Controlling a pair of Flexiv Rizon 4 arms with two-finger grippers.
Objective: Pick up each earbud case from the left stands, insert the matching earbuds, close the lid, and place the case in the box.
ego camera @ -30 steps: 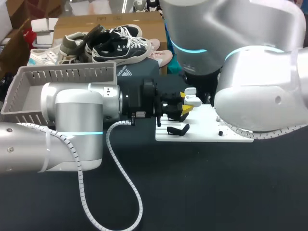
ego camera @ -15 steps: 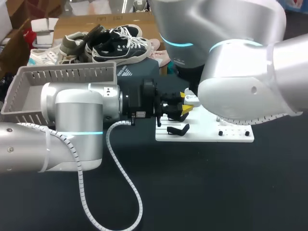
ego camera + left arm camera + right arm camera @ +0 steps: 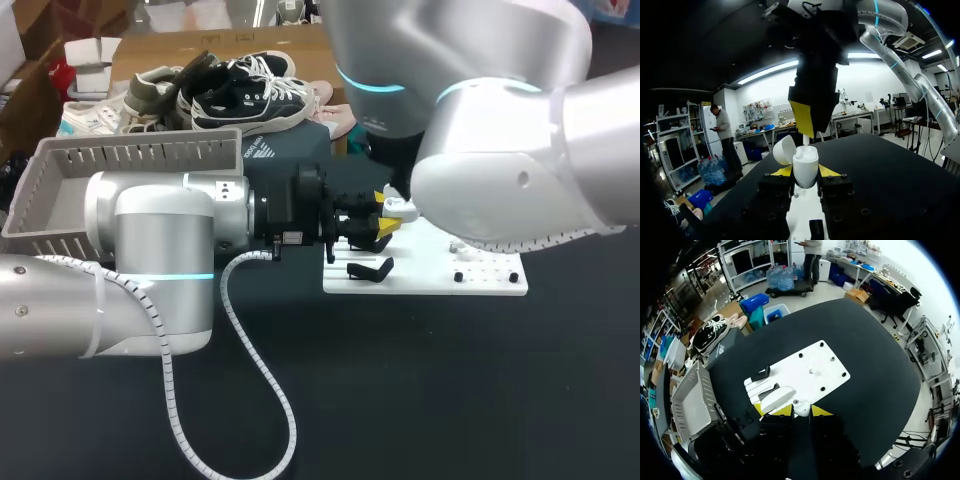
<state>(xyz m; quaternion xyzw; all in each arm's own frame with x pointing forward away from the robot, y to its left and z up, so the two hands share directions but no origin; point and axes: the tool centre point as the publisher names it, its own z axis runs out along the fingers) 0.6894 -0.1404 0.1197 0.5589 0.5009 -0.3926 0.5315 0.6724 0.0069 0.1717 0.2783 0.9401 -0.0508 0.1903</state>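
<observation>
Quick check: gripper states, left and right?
Left gripper: shut on the open white plastic earbud case.
Right gripper: shut on a small white earbud.

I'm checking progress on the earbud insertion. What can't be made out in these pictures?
Inside of the earbud case: the left wrist view shows it side-on; in the head view the right arm partly covers it.
Small white piece at the right gripper: too small to name in the right wrist view.
Box floor: partly behind the left arm in the head view.
</observation>
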